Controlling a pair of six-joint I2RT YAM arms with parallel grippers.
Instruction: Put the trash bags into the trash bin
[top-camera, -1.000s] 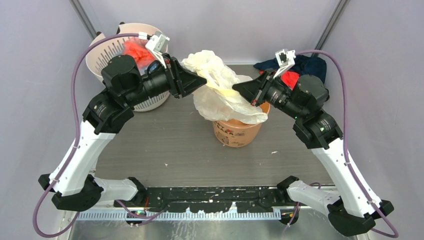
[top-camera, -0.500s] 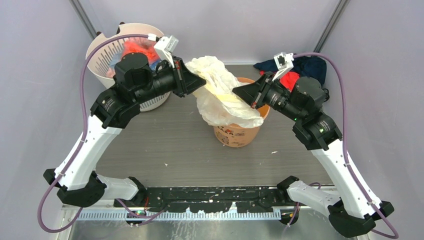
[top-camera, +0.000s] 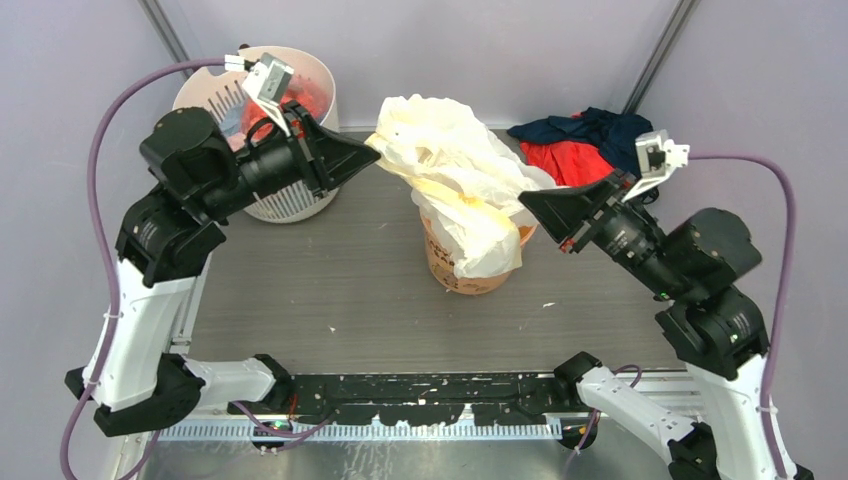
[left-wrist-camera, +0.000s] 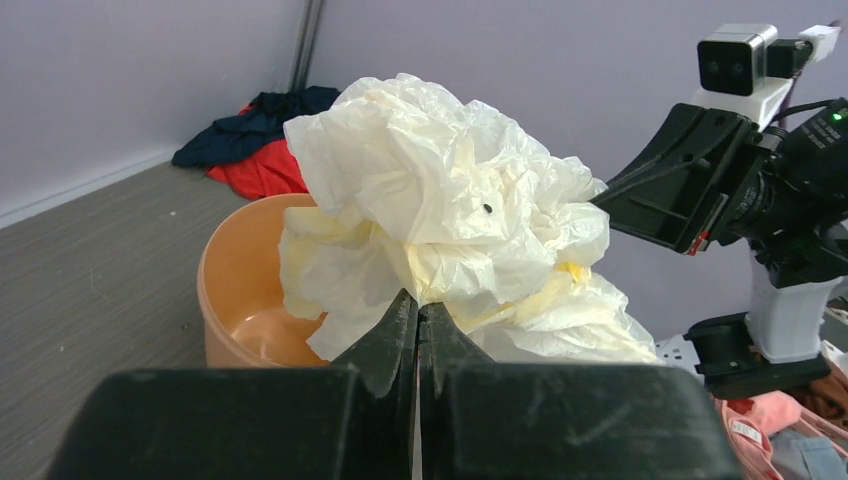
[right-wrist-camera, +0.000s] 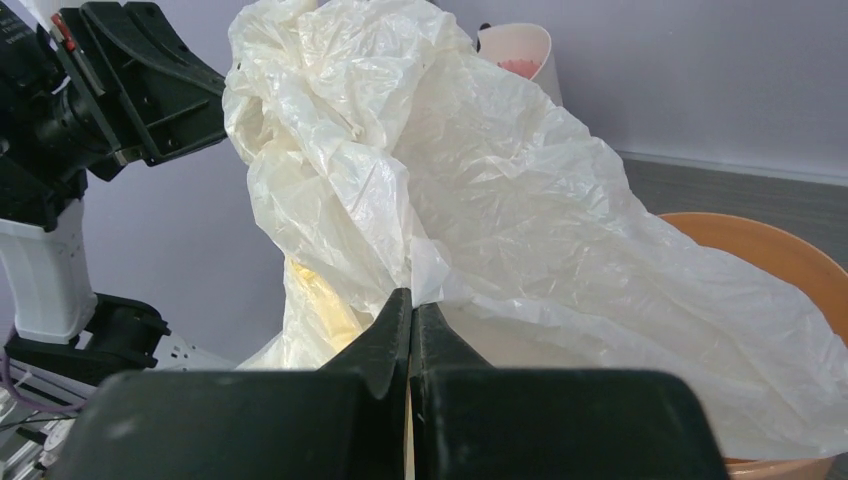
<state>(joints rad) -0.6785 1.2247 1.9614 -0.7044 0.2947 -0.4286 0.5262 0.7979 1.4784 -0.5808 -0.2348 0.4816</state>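
Observation:
The trash bag (top-camera: 455, 165), a wrinkled pale-yellow film, hangs stretched between my two grippers, and its lower part drapes over the rim of the trash bin (top-camera: 470, 272), an orange bucket. My left gripper (top-camera: 372, 150) is shut on the bag's left edge. In the left wrist view its tips (left-wrist-camera: 417, 300) pinch the film (left-wrist-camera: 450, 190) above the bin (left-wrist-camera: 235, 290). My right gripper (top-camera: 525, 202) is shut on the bag's right edge. The right wrist view shows its tips (right-wrist-camera: 411, 298) clamping the film (right-wrist-camera: 470, 170), with the bin's rim (right-wrist-camera: 775, 245) behind.
A white slotted basket (top-camera: 318, 95) holding red bundles stands at the back left, behind my left arm. A red and navy cloth heap (top-camera: 580, 140) lies at the back right. Grey walls close in both sides and the back.
The left gripper has shut on the bag and pulled left. The right gripper has pulled right and nearer. The bag now spreads wider over the bin.

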